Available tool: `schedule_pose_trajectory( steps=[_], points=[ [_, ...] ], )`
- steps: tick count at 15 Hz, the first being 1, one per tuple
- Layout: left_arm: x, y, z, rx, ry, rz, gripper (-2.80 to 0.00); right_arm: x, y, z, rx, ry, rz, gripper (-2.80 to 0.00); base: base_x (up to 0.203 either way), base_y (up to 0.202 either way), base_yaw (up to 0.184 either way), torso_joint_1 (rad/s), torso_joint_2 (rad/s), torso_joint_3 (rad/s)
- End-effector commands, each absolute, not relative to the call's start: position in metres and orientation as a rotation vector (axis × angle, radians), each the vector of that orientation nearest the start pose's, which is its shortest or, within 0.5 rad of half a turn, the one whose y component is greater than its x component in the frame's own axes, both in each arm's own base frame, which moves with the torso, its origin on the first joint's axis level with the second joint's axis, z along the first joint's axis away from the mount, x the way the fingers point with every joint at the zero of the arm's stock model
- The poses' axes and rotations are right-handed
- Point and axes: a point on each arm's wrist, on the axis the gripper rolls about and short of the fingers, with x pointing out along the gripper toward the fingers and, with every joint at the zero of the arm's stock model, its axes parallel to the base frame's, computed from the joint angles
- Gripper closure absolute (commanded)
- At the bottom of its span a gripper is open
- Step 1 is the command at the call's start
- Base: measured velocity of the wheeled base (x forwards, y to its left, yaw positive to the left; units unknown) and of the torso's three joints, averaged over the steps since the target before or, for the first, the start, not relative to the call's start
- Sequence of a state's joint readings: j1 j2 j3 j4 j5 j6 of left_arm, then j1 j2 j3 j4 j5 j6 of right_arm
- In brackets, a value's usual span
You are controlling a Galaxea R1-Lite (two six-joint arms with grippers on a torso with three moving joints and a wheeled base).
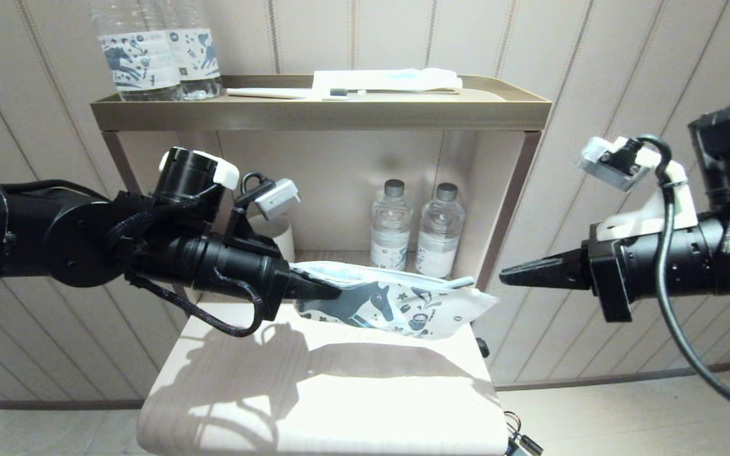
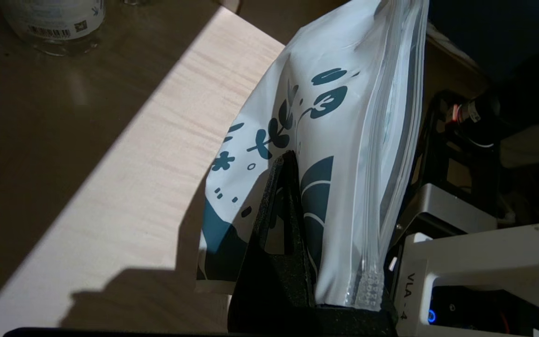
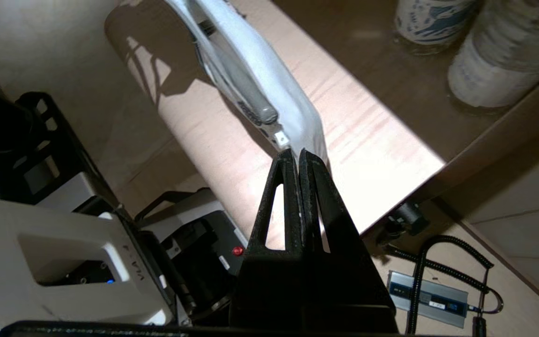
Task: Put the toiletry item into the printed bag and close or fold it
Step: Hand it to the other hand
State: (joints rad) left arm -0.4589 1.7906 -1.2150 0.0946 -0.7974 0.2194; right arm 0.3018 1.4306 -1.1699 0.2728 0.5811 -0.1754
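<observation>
The printed bag (image 1: 403, 304), white with a dark blue horse and flowers, hangs roughly level over the pale table (image 1: 314, 392). My left gripper (image 1: 333, 291) is shut on its left end; in the left wrist view the black fingers (image 2: 290, 157) pinch the printed side of the bag (image 2: 344, 117). The toiletry item (image 1: 463, 280) lies inside along the top edge, and its grey handle (image 3: 251, 96) shows in the bag's mouth (image 3: 288, 93). My right gripper (image 1: 503, 276) is shut, its tip (image 3: 297, 153) just off the bag's right corner, with nothing seen between the fingers.
Two water bottles (image 1: 416, 231) stand in the niche behind the bag, and a white cup (image 1: 279, 234) sits behind my left arm. The upper shelf (image 1: 320, 114) carries bottles (image 1: 156, 54), a flat packet (image 1: 384, 79) and a white toothbrush (image 1: 295, 94). A power adapter (image 3: 426, 299) lies on the floor.
</observation>
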Motion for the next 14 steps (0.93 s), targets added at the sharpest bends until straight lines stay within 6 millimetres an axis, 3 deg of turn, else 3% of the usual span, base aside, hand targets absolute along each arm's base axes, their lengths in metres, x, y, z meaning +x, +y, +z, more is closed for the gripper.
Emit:
schedule_pose_trajectory(
  steps=[1, 8, 13, 14],
  points=[
    [0.289, -0.159, 0.204, 0.057, 0.565, -1.276, 0.0, 0.22, 0.074, 0.278, -0.079, 0.455, 0.879, 0.0, 0.0, 0.0, 0.0, 0.0, 0.0, 0.0],
    [0.29, -0.16, 0.213, 0.004, 0.573, -1.272, 0.0, 0.239, 0.072, 0.262, -0.084, 0.522, 0.8, 0.0, 0.0, 0.0, 0.0, 0.0, 0.0, 0.0],
    [0.292, -0.158, 0.22, -0.056, 0.583, -1.284, 0.0, 0.236, 0.068, 0.268, -0.099, 0.489, 0.791, -0.1, 0.0, 0.0, 0.0, 0.0, 0.0, 0.0],
    [0.292, -0.158, 0.221, -0.077, 0.592, -1.283, 0.0, 0.235, 0.067, 0.269, -0.113, 0.482, 0.792, -2.8, 0.0, 0.0, 0.0, 0.0, 0.0, 0.0]
  ],
)
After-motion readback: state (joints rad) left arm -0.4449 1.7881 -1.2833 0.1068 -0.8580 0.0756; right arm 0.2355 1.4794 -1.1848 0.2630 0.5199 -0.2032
